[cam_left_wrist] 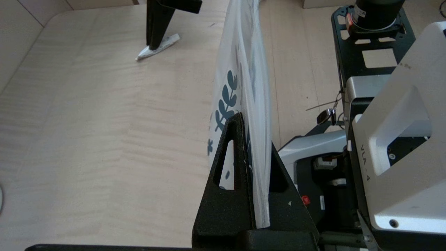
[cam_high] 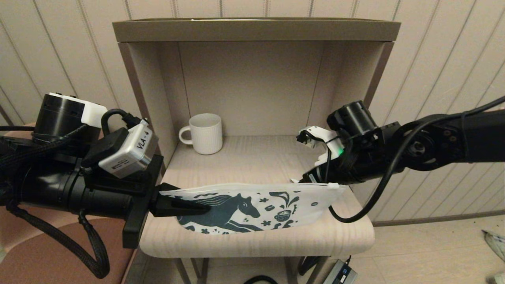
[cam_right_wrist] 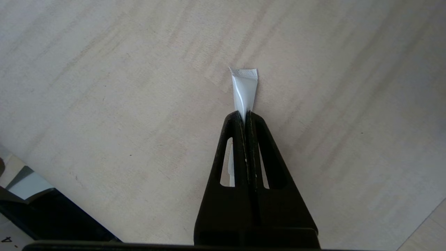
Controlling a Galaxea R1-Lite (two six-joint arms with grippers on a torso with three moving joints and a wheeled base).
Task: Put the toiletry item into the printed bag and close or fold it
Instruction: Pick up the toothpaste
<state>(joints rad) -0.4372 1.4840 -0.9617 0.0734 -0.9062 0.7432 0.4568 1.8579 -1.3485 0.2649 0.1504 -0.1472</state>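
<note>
The printed bag [cam_high: 252, 207], white with a teal horse, stands on edge across the front of the shelf. My left gripper [cam_high: 189, 205] is shut on its left end; in the left wrist view the bag [cam_left_wrist: 244, 69] runs out from between the fingers [cam_left_wrist: 226, 167]. My right gripper [cam_right_wrist: 245, 113] is shut on the toiletry item [cam_right_wrist: 245, 85], a small white tapered tube, just over the shelf board behind the bag's right end. The left wrist view shows the same item [cam_left_wrist: 163, 44] under the right fingers [cam_left_wrist: 158, 21]. In the head view only the item's white tip shows, just left of the right gripper [cam_high: 295, 180] tips.
A white ribbed mug [cam_high: 205, 133] stands at the back left of the wooden shelf [cam_high: 252, 157]. The cabinet's side walls [cam_high: 142, 98] and top board close in the space. A brown seat [cam_high: 23, 252] is at the left, and a power adapter [cam_high: 339, 272] lies on the floor.
</note>
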